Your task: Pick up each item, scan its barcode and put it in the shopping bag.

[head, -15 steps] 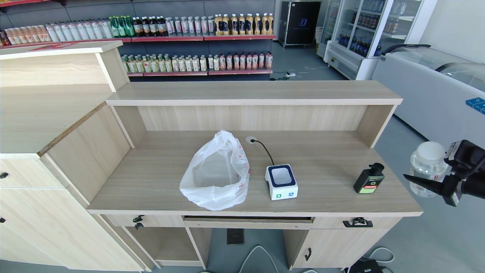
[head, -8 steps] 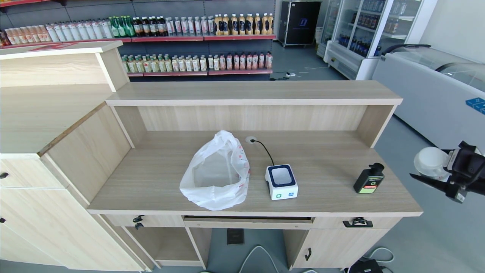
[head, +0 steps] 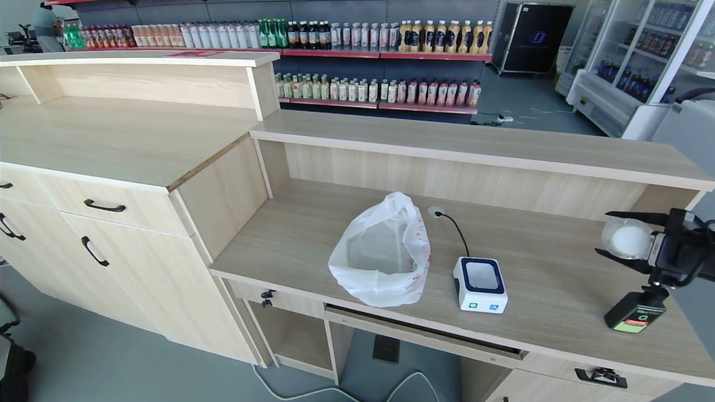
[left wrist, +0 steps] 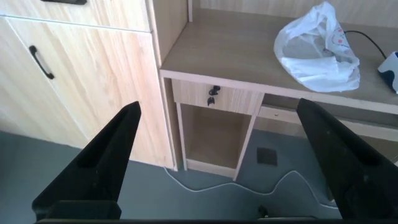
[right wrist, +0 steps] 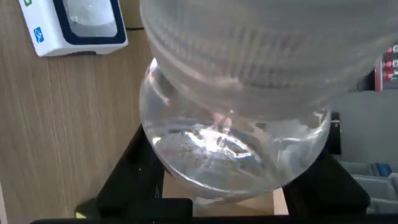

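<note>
My right gripper (head: pixel 623 238) is shut on a clear jar (head: pixel 631 240) with a white lid, held tipped on its side above the right end of the wooden counter (head: pixel 547 262). The jar's glass belly (right wrist: pixel 236 143) hangs over the wood in the right wrist view. Just below it stands a black bottle (head: pixel 634 312) with a green and red label. A white and blue scanner (head: pixel 480 283) sits mid-counter, also seen as scanner (right wrist: pixel 78 25). Left of it lies the open white shopping bag (head: pixel 385 254). My left gripper (left wrist: pixel 217 162) is open and empty, high in front of the cabinets, the bag (left wrist: pixel 320 46) beyond it.
A raised ledge (head: pixel 463 148) runs along the counter's back. A taller cabinet (head: pixel 128 167) with black handles adjoins on the left. The scanner's cable (head: pixel 455 229) runs to a hole behind it. A shallow drawer (head: pixel 424 335) under the counter stands slightly out.
The head camera has swung, shifting the whole picture. My right gripper brought the jar from beyond the counter's right edge to above the black bottle and tipped it over.
</note>
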### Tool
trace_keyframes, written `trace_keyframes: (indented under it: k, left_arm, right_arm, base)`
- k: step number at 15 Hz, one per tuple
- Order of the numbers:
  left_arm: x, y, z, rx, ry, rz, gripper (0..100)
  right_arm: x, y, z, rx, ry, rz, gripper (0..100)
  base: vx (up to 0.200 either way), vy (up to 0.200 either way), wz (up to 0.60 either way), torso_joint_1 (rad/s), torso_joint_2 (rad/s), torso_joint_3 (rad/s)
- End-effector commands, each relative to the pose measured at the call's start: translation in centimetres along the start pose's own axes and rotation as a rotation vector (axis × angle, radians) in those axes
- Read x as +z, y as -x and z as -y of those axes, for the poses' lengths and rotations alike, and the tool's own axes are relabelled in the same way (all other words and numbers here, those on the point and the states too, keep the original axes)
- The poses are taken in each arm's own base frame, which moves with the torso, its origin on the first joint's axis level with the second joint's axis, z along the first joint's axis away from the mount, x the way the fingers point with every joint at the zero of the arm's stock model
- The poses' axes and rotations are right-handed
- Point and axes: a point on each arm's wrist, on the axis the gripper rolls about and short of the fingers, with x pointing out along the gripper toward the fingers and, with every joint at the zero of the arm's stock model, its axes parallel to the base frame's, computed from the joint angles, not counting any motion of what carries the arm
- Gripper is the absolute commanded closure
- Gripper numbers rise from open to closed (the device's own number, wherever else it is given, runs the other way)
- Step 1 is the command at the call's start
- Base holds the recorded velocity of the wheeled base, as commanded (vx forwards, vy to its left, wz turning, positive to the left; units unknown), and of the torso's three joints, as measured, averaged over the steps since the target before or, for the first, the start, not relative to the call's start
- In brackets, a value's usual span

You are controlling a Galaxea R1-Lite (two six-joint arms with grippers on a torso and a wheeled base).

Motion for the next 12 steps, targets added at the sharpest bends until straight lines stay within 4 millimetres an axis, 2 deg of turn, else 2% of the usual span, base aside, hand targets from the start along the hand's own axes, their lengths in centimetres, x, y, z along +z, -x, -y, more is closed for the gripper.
trace_keyframes:
  k: [1, 2, 3, 5, 12]
  left_arm:
    - [0.0, 0.0, 0.0, 0.000, 0.000, 0.000, 0]
    - [0.0, 0.0, 0.0, 0.000, 0.001, -0.002, 0]
    - [0.0, 0.0, 0.0, 0.000, 0.000, 0.000, 0]
    - [0.0, 0.0, 0.0, 0.000, 0.000, -0.002, 0]
    - [0.0, 0.0, 0.0, 0.000, 0.000, -0.002, 0]
  right_arm:
    - [-0.2, -1.8, -0.5, 0.028, 0.026, 0.061, 100]
    - [-0.1, -2.3, -0.6, 0.033, 0.032, 0.077, 100]
    - [0.2, -3.9, -0.7, 0.034, 0.052, 0.125, 100]
    - [0.2, -5.7, -1.0, 0.029, 0.067, 0.162, 100]
    - [-0.7, -7.8, -3.2, 0.055, 0.065, 0.241, 100]
  base:
    - [0.000, 0.000, 0.00, 0.000, 0.00, 0.000]
    - [0.000, 0.000, 0.00, 0.000, 0.00, 0.000]
    - [0.000, 0.000, 0.00, 0.000, 0.00, 0.000]
    - [0.000, 0.000, 0.00, 0.000, 0.00, 0.000]
    - [0.000, 0.000, 0.00, 0.000, 0.00, 0.000]
